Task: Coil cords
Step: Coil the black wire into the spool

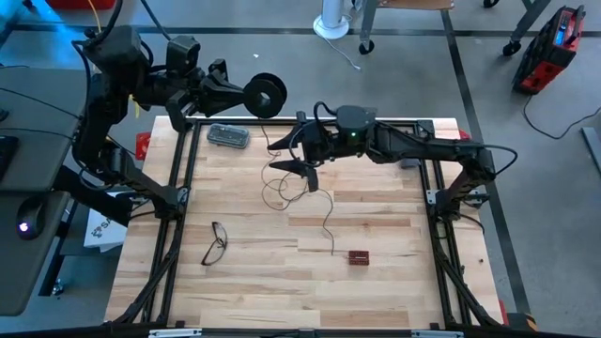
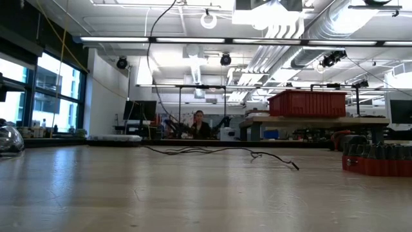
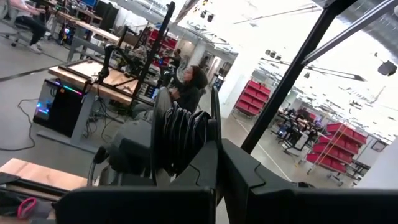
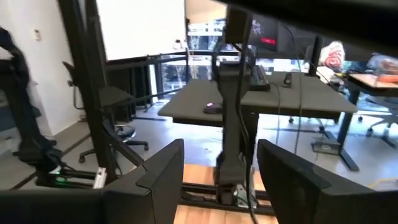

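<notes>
High view, left claw (image 1: 246, 94): it hangs past the far edge of the worktop (image 1: 376, 282), shut on the reel (image 1: 266, 95), which stands on edge with its round face toward the camera.
Left wrist view, reel (image 3: 180, 137): dark turns of wire already sit between its two rims, clamped between the left claw's fingers; I judge it is held clear of the worktop so that wire can be wound on freely.
Right claw (image 1: 302, 173): it reaches over the far middle of the worktop with its jaws standing part open and nothing between them, right above the loose wire (image 1: 299, 192); whether it touches the wire I cannot tell.
Why there: it seems placed to feed or guide the slack toward the reel.
Wire, place: its loops lie on the far middle of the worktop under the right claw, and a strand runs up toward the reel.
Wire, long axis: from the loops one tail runs toward the near edge, roughly front to back, and its free end stops just beside a small dark red block (image 1: 359, 257).
Low view, wire (image 2: 219, 152): it lies flat in a thin low line across the worktop.
Not part of this: eyeglasses (image 1: 216, 243) near left, a clear case (image 1: 228, 136) far left.
</notes>
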